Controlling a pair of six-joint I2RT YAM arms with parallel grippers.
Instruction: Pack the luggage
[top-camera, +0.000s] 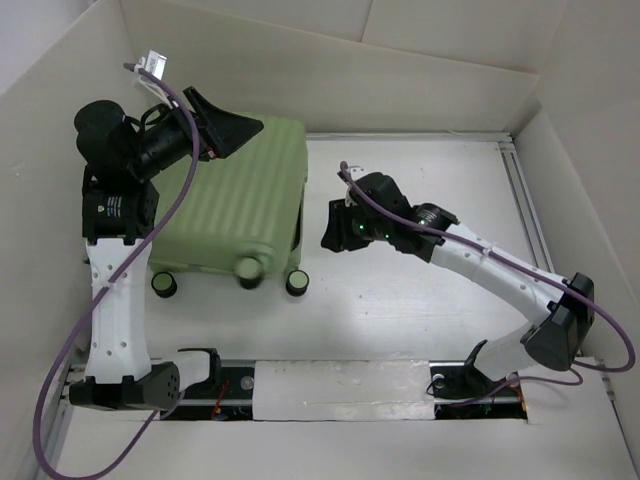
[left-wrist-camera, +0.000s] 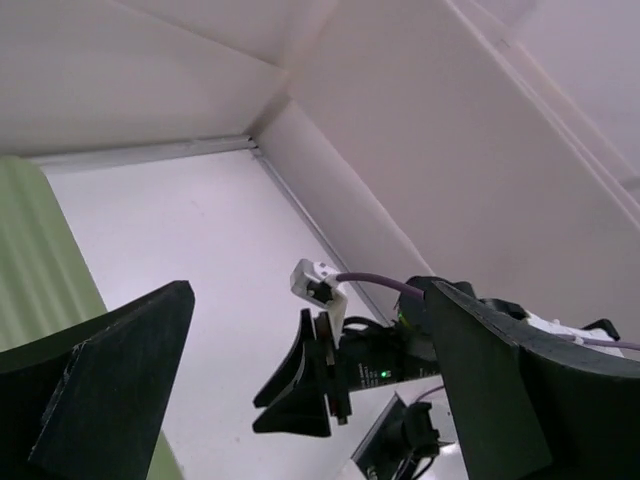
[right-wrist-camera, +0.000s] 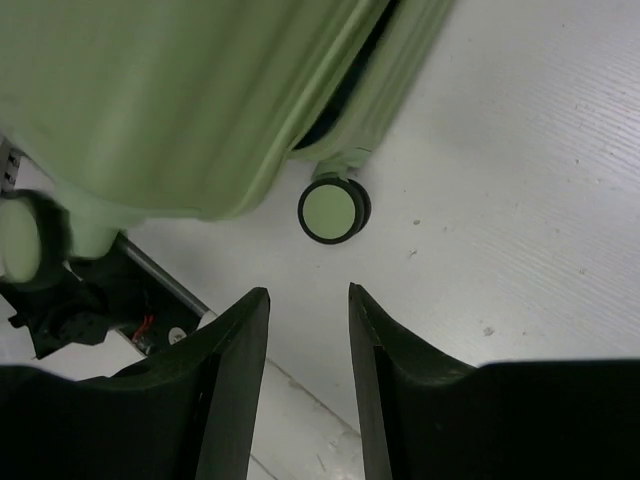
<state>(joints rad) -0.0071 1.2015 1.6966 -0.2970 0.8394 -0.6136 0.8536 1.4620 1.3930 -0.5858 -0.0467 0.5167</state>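
The luggage (top-camera: 235, 200) is a pale green ribbed suitcase lying flat at the left of the table, wheels toward the near edge. In the right wrist view it (right-wrist-camera: 180, 90) shows a dark gap along its seam, above one wheel (right-wrist-camera: 333, 210). My left gripper (top-camera: 222, 118) hovers above the suitcase's far end, jaws wide open and empty (left-wrist-camera: 310, 290); a strip of the green shell (left-wrist-camera: 40, 270) is at that view's left edge. My right gripper (top-camera: 330, 225) is just right of the suitcase, well above the table, open and empty (right-wrist-camera: 307, 292).
White walls (top-camera: 420, 75) box in the table on the far, left and right sides. A metal rail (top-camera: 525, 200) runs along the right edge. A white strip (top-camera: 340, 390) lies between the arm bases at the near edge. Two more wheels (top-camera: 163, 284) stick out toward me.
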